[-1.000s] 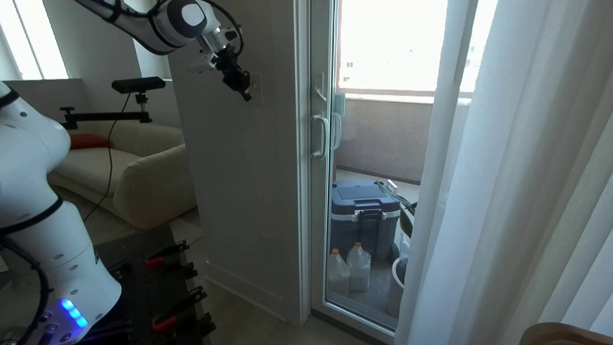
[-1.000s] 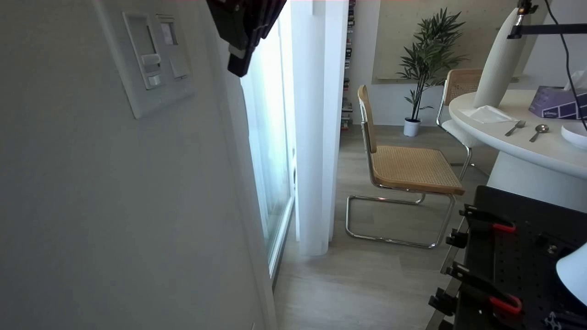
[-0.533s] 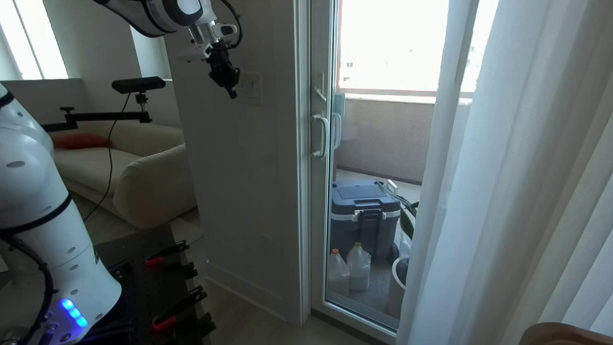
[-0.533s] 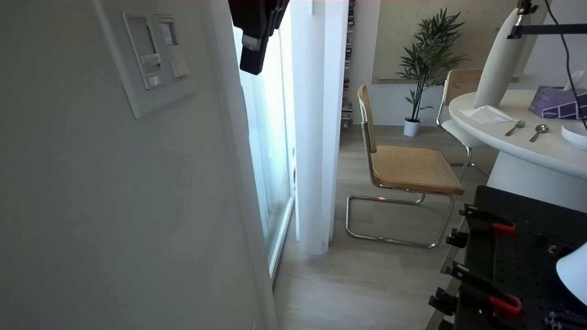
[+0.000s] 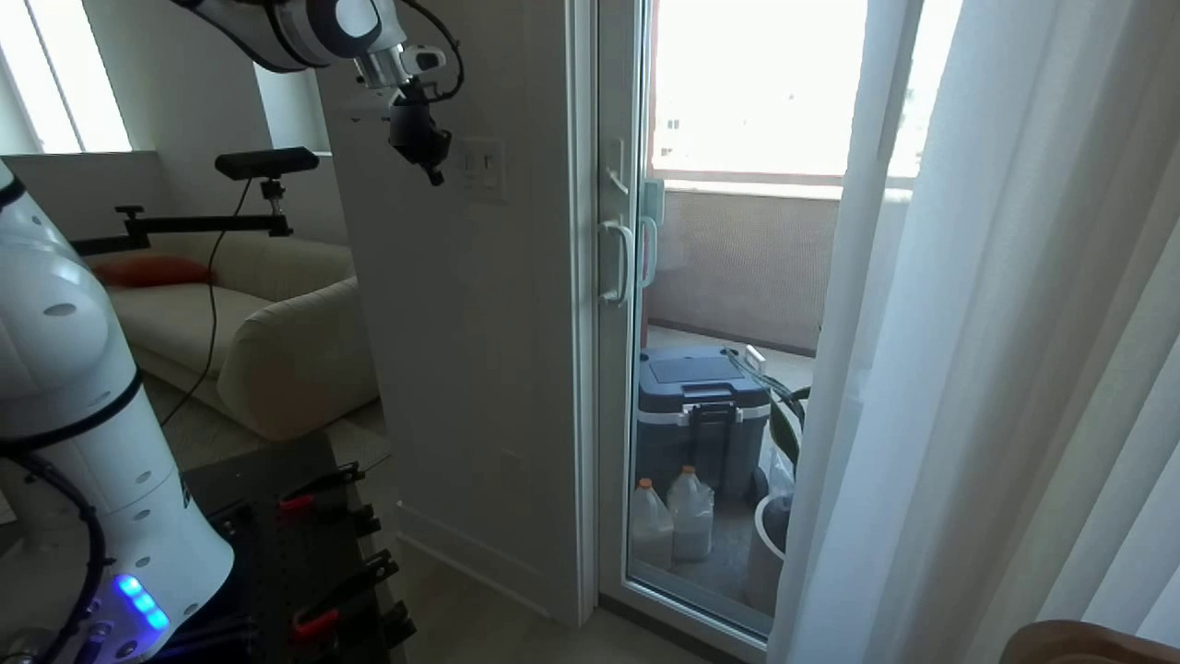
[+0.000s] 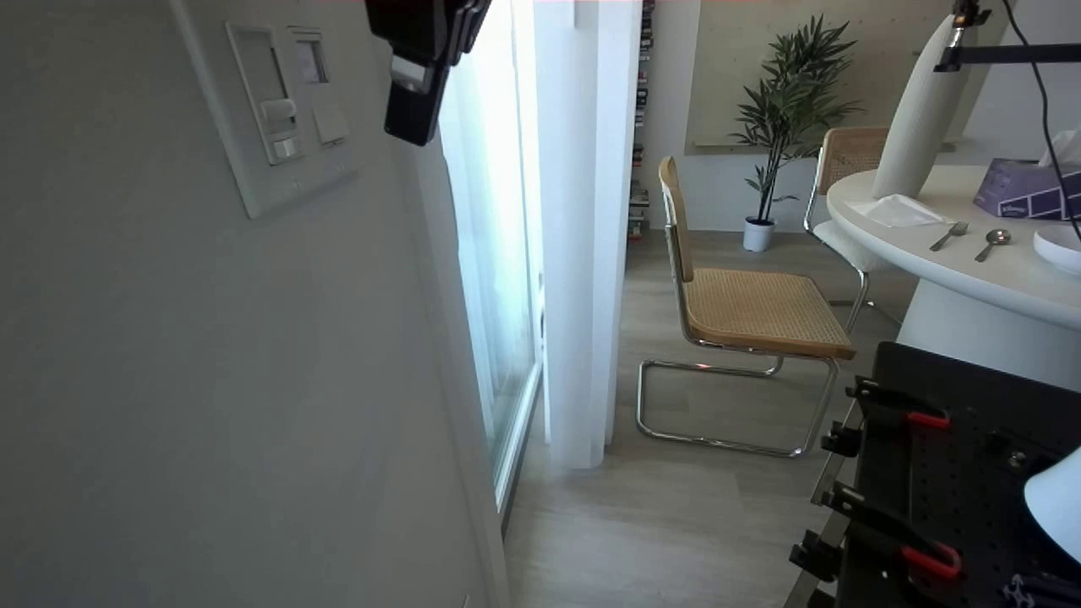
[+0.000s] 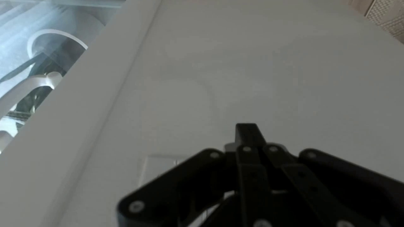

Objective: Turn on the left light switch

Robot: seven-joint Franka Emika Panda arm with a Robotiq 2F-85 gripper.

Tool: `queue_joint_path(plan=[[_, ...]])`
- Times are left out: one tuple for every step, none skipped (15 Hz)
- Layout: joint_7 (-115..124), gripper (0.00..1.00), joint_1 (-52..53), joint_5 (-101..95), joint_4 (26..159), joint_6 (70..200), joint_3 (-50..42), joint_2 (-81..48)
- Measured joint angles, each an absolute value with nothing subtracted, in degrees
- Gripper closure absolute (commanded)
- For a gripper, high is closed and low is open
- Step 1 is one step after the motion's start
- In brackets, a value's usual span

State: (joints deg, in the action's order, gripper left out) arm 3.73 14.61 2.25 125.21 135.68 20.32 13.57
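The white switch plate [image 5: 481,191] is on the grey wall; it shows in both exterior views [image 6: 291,187]. Its left light switch [image 5: 470,163] is the left of two elements side by side. In an exterior view the left light switch [image 6: 260,76] has a pale raised piece low in its frame. My black gripper [image 5: 436,177] is shut and empty, left of the plate. In an exterior view the gripper [image 6: 410,122] hangs right of the plate, apart from it. In the wrist view the fingertips [image 7: 249,129] are together, and the plate [image 7: 157,167] is mostly hidden behind a finger.
A glass door with a white handle [image 5: 619,263] is right of the wall. White curtains [image 5: 968,323] hang beside it. A camera on a black arm [image 5: 267,164] stands left. A black board with red-handled clamps [image 5: 318,622] lies by the robot base. A cane chair [image 6: 760,312] stands farther off.
In an exterior view my gripper has moved left and slightly up, uncovering the plate. The switch looks the same. The gripper stays shut.
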Motion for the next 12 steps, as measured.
queue_joint_path(plan=[[3.7, 1.00, 14.9, 2.3, 125.2, 137.0, 20.3, 13.3], [3.7, 1.00, 15.1, 2.3, 125.2, 138.3, 20.3, 12.9], [3.7, 1.00, 15.3, 2.3, 125.2, 139.7, 20.3, 12.5], [3.7, 1.00, 15.4, 2.3, 125.2, 141.1, 20.3, 12.1], [3.7, 1.00, 15.5, 2.3, 125.2, 142.4, 20.3, 11.6], [3.7, 1.00, 15.5, 2.3, 125.2, 143.8, 20.3, 11.1], [3.8, 1.00, 15.5, 2.2, 125.2, 145.1, 20.2, 10.6], [3.8, 1.00, 15.5, 2.1, 125.2, 146.4, 20.2, 10.1], [3.9, 1.00, 15.5, 1.8, 125.2, 147.7, 20.2, 9.5], [4.0, 1.00, 15.4, 1.4, 125.2, 148.8, 20.2, 9.0], [4.2, 1.00, 15.4, 1.0, 125.2, 150.0, 20.1, 8.5], [4.7, 1.00, 15.4, 0.4, 125.1, 151.0, 20.0, 8.1]])
